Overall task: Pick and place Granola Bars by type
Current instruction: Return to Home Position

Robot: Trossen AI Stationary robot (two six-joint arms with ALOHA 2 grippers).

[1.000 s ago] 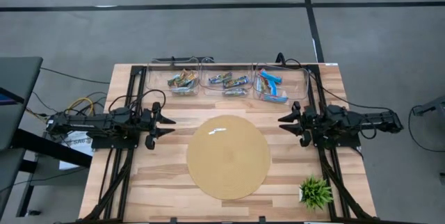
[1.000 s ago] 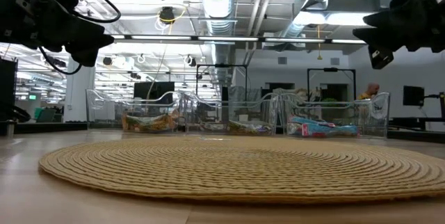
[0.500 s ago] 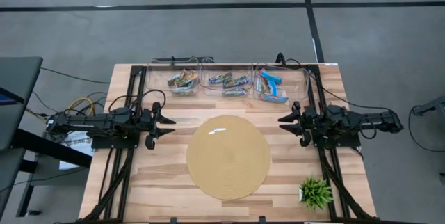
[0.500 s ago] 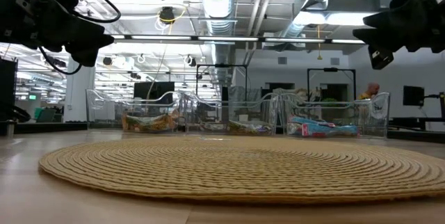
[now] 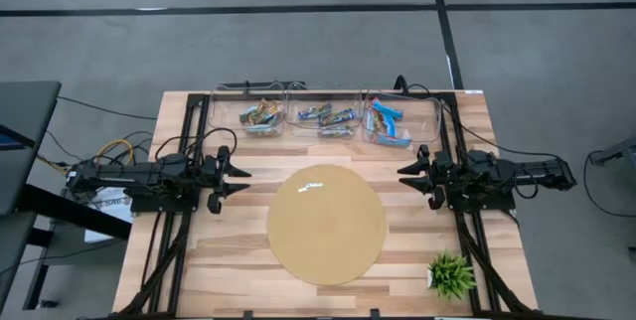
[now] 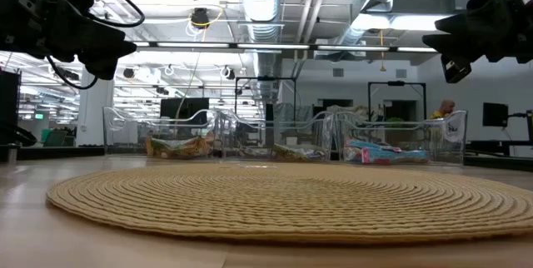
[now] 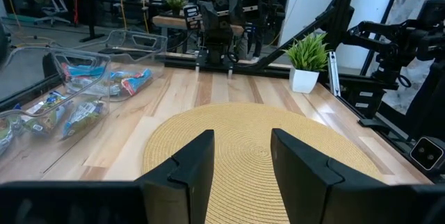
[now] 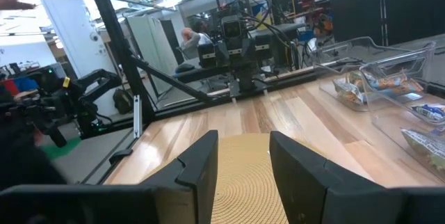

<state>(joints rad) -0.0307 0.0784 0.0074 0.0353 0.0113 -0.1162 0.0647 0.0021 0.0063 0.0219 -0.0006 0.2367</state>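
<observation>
Three clear bins stood in a row along the upper edge of the tabletop in the high view. All the bars lay inside them: yellowish, mixed-colour ones in the left bin, silvery-green ones in the middle bin, and blue ones with red marks in the right bin. Below the bins, at the centre of the frame, lay a round woven mat with a small white piece on it. The left claw hung at the mat's left edge and the right claw at its right edge, facing each other. Both were raised off the tabletop, with fingers partly open and nothing between them. A small plant stood in the lower right.
</observation>
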